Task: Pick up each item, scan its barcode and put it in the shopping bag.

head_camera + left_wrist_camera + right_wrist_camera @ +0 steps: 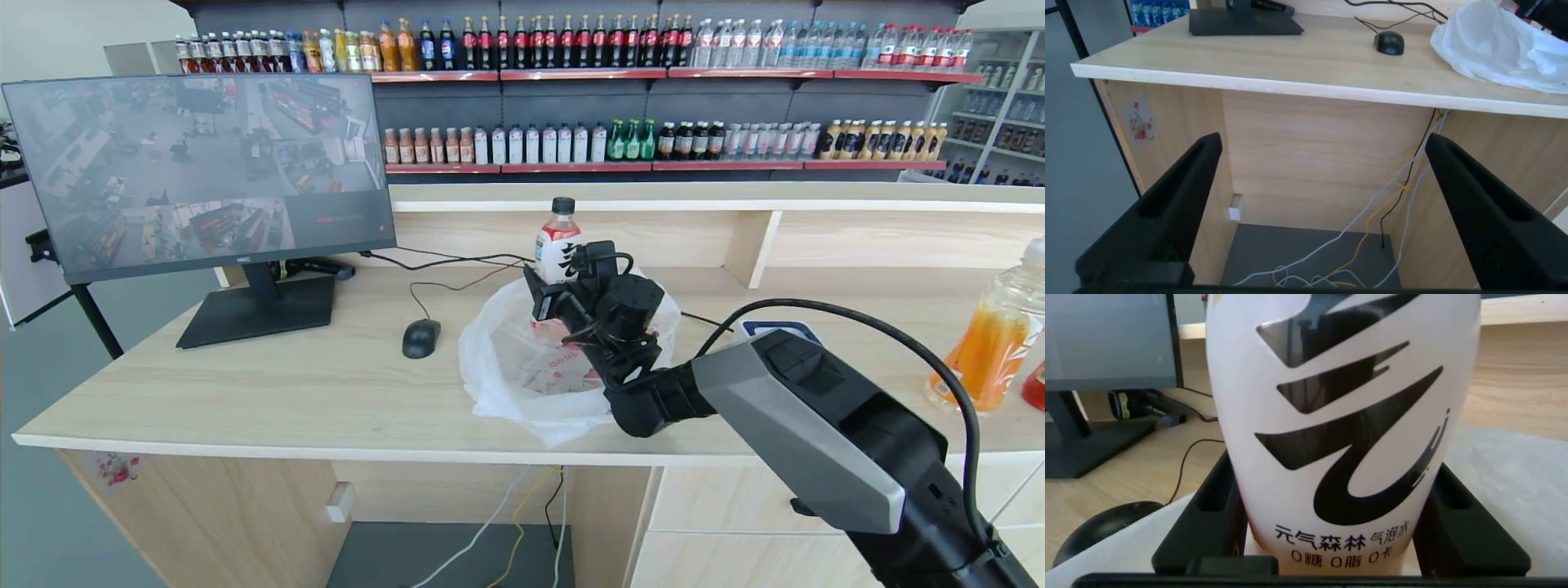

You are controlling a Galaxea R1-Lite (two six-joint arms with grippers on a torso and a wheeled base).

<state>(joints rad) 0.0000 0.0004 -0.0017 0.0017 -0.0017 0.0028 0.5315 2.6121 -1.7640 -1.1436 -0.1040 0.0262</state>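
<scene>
The right pincer [565,284] is clamped on a bottle [557,241] and holds it upright over the mouth of the bag [506,371], which sits mid-surface [286,384]. The head view shows the bottle's black cap and white label. The right wrist view shows that label close up, with a black finger [1200,518] pressed against each side.

The left pincer [1323,208] hangs below the near edge of the surface, left of the bag, jaws wide with nothing between them. Past them, cables [1396,204] dangle under the surface.

The bag is white, crumpled and open at the top. Red print shows through the plastic, but I cannot tell whether it is on the bag or on something inside.

A mouse [421,337] lies just left of the bag, with a monitor [196,163] farther left. An orange bottle [992,343] stands at the far right.
</scene>
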